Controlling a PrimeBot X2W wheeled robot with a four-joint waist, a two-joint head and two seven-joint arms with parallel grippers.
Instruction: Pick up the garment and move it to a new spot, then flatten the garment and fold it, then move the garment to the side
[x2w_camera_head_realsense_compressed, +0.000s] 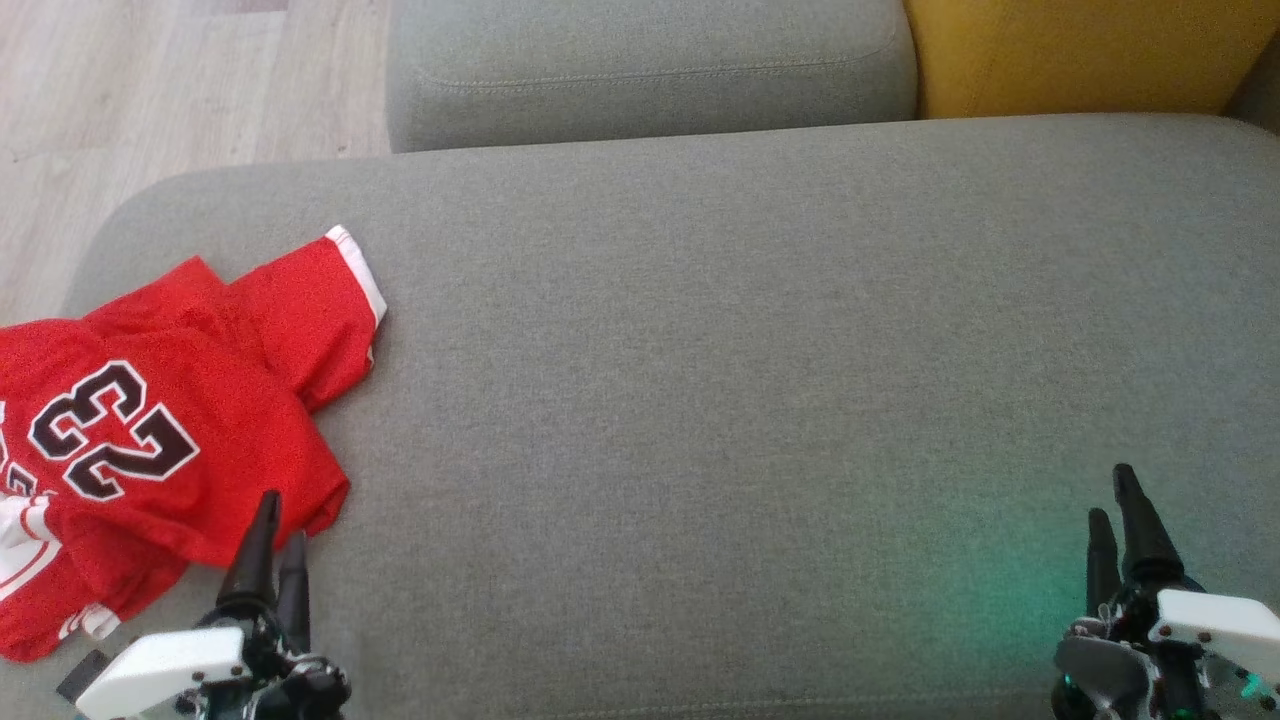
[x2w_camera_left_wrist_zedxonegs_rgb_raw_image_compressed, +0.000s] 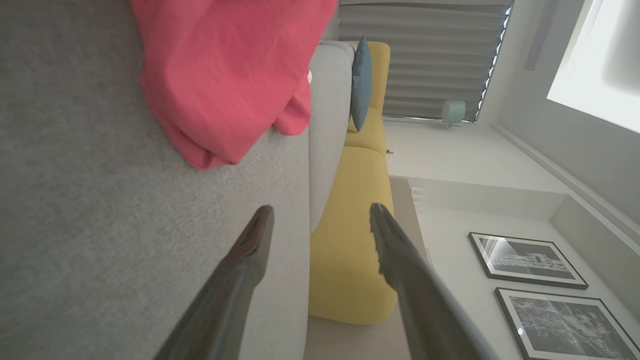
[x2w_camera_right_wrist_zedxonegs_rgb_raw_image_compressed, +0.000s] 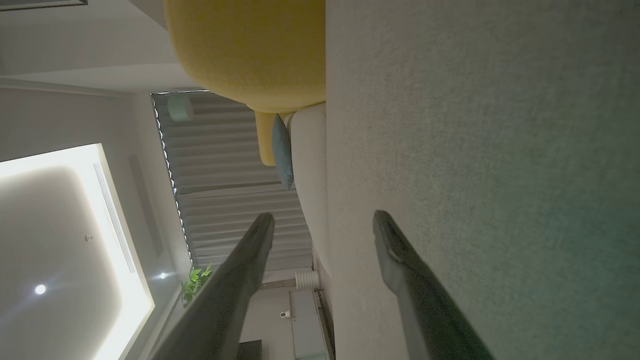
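Lower left in the head view, the left jaws stand spread and empty, tips just short of the crumpled red jersey with white trim and a black 23. The right jaws, lower right, are spread too, well apart from it. The jersey lies heaped at the frame's left edge on the grey fabric sofa seat, one sleeve flung out, so it probably awaits pickup by the nearer arm. Farther, upper right, sits a yellow cushion.
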